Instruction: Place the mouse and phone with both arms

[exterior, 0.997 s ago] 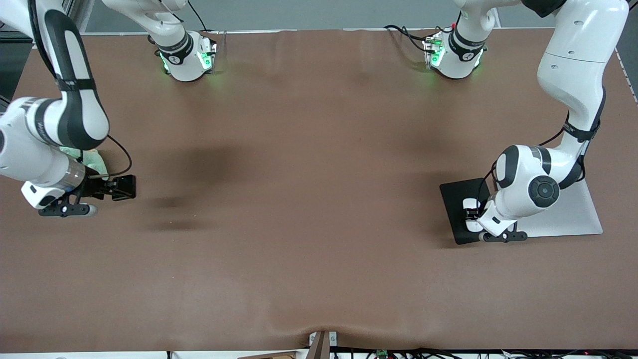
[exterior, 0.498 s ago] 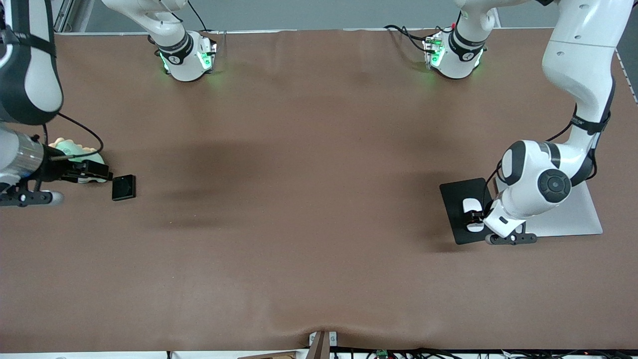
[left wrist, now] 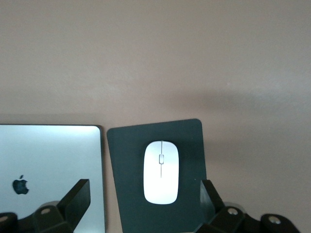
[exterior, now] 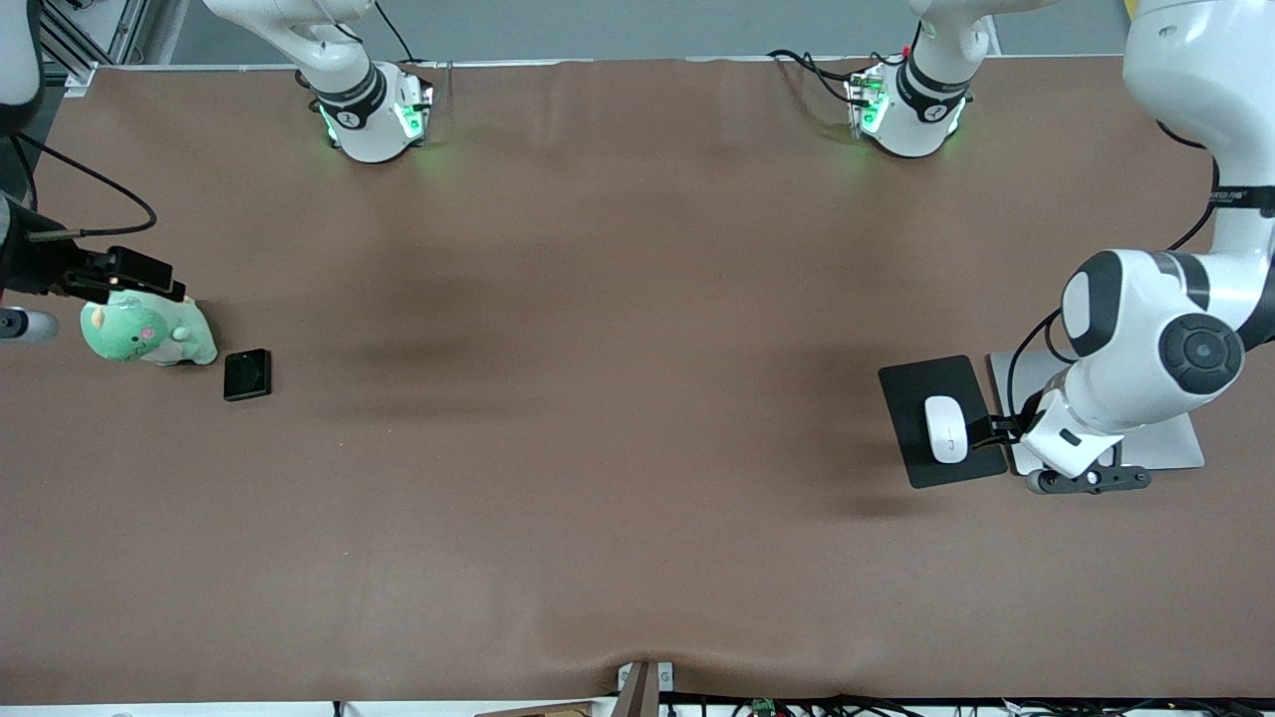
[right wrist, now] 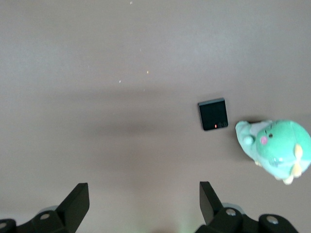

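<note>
The white mouse is lying flat on the black mouse pad toward the left arm's end of the table, its long axis running along the pad's length; the left wrist view is showing the thin grey line down its middle. Just beside the pad, a closed silver laptop is lying on the brown table, its logo visible in the left wrist view.

The left gripper is hanging over the seam between the pad and the laptop, close beside the mouse. Its two fingers are spread wide with nothing between them; the left wrist view is showing one fingertip over the laptop and the other over the pad's edge, the mouse lying in the gap but untouched.

The black folded phone is resting flat on the table toward the right arm's end, with tiny lenses along one edge. A green plush toy is sitting just beside it, slightly farther from the front camera.

The right gripper is hanging high over bare table, clear of the phone. Its fingers are spread wide and are gripping nothing; bare table is filling the gap between them.
</note>
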